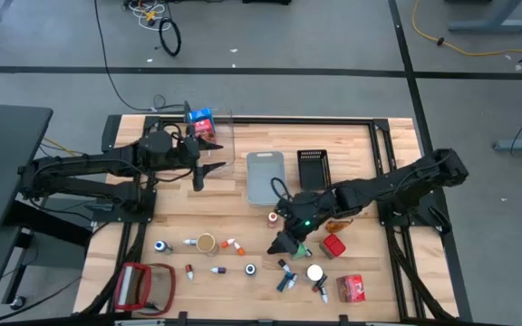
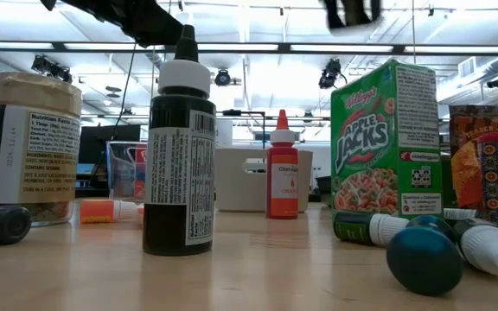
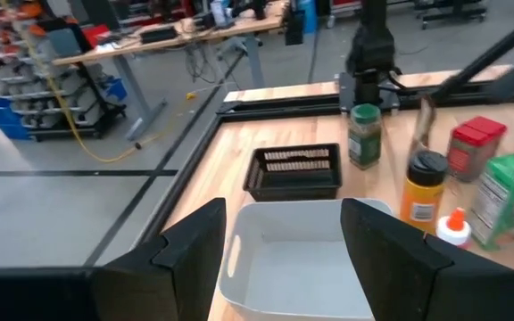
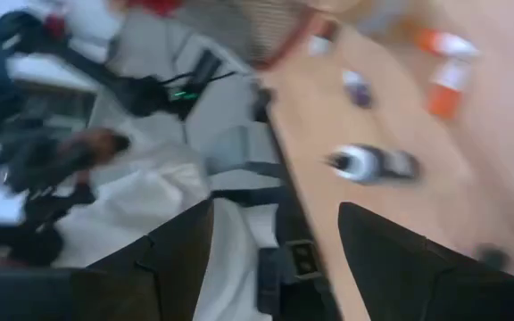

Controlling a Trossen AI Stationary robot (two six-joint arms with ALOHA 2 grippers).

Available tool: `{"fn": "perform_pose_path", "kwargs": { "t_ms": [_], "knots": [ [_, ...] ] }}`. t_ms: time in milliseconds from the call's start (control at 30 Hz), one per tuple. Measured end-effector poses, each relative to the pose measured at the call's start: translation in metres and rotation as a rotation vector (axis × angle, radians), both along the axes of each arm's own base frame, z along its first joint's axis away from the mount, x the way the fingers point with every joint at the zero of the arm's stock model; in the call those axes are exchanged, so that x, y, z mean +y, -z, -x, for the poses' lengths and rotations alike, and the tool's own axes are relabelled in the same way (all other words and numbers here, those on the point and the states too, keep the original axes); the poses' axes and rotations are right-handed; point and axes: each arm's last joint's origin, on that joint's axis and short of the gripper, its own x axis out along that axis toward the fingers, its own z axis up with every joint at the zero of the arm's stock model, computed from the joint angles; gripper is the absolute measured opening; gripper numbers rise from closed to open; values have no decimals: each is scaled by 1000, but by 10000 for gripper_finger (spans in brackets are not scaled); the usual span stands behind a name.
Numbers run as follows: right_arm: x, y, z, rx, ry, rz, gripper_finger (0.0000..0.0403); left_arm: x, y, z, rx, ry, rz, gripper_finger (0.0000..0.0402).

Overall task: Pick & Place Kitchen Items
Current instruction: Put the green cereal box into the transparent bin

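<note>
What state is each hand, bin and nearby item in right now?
Left hand: open, empty, beside the clear bin.
Right hand: open, empty, high over the scattered items.
Grey rectangular plastic bin: upright, empty.
Black slotted bin: upright, contents cannot be told.
Clear bin: holds a blue carton.
Green Apple Jacks carton: standing.
Black bottle with white collar: standing, capped.
Red-capped bottle: standing.

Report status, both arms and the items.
Left gripper open, empty, beside clear bin. Right gripper open, high over scattered kitchen items. Nothing held.
</note>
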Motion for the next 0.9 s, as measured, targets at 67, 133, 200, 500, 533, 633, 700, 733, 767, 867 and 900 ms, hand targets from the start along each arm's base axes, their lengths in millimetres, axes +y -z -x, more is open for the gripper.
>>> {"fn": "perform_pose_path", "kwargs": {
  "t_ms": [67, 133, 200, 500, 533, 633, 700, 733, 767, 867, 900],
  "knots": [
    [3, -11, -9, -11, -56, 67, 247, 1, 0, 0, 2, -27, -7, 232],
    [4, -12, -9, 82, -72, 165, 243, 2, 0, 1, 1, -62, -16, 232],
    [1, -11, -5, 212, -12, 237, 240, 2, 1, 1, 12, -87, -20, 232],
    [-4, 9, 21, 677, 291, 212, 236, 3, 6, 3, 70, -102, -16, 232],
    [-2, 11, 20, 681, 300, 206, 236, 3, 6, 3, 71, -107, -17, 232],
    [-1, 15, 16, 688, 319, 194, 236, 3, 6, 3, 67, -126, -15, 232],
    [1, 21, 12, 691, 308, 213, 236, 3, 6, 3, 68, -132, -16, 232],
    [1, 25, 11, 697, 297, 227, 236, 3, 6, 3, 66, -133, -14, 232],
    [3, 29, 8, 707, 281, 232, 236, 3, 5, 3, 61, -135, -10, 232],
    [7, 40, 0, 708, 231, 229, 236, 3, 5, 3, 55, -138, 3, 232],
    [8, 43, -2, 717, 221, 227, 236, 3, 5, 3, 51, -139, 3, 232]
  ]
}}
